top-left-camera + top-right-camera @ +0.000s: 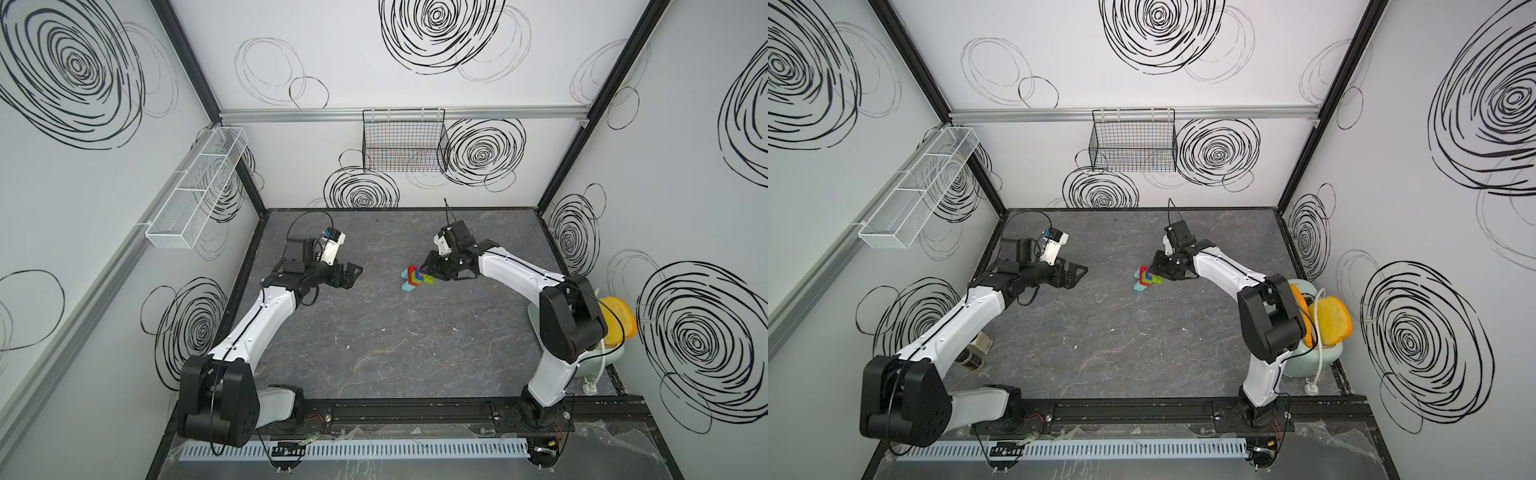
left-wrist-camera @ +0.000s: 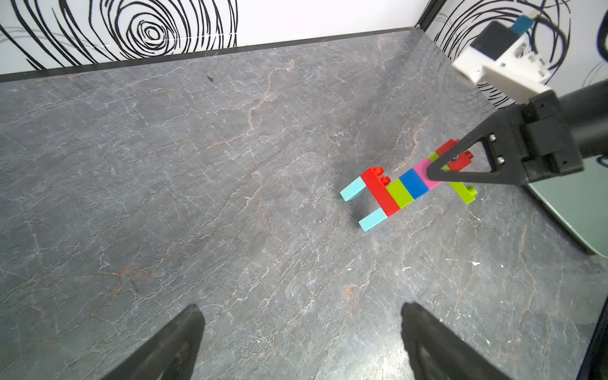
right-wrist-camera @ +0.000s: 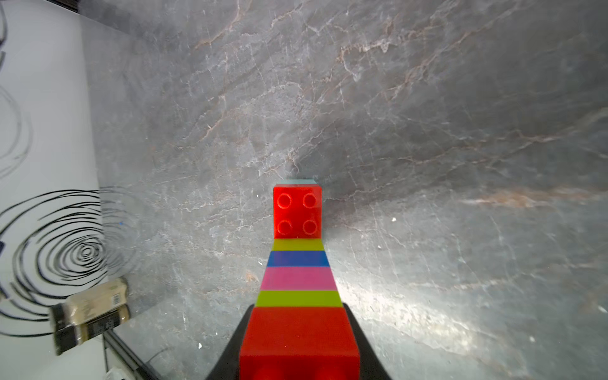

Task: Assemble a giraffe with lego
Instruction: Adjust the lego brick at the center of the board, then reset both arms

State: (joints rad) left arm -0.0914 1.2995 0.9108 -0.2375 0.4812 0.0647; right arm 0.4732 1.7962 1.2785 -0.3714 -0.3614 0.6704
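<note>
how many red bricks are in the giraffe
2. The red body brick joins the light-blue legs; the red head brick is gripped by the right claw. None seems hidden.

giraffe (image 2: 413, 184): smooth, glossy plastic bricks
bench (image 2: 197, 204): grey stone-look top, veined, mostly matt with a soft sheen
right hand (image 2: 434, 172): matt black plastic, faintly grainy
left hand (image 2: 300, 307): matt black plastic
white basket (image 1: 195, 187): fine metal mesh, painted
black basket (image 1: 405, 141): thin dark-coated wire
</note>
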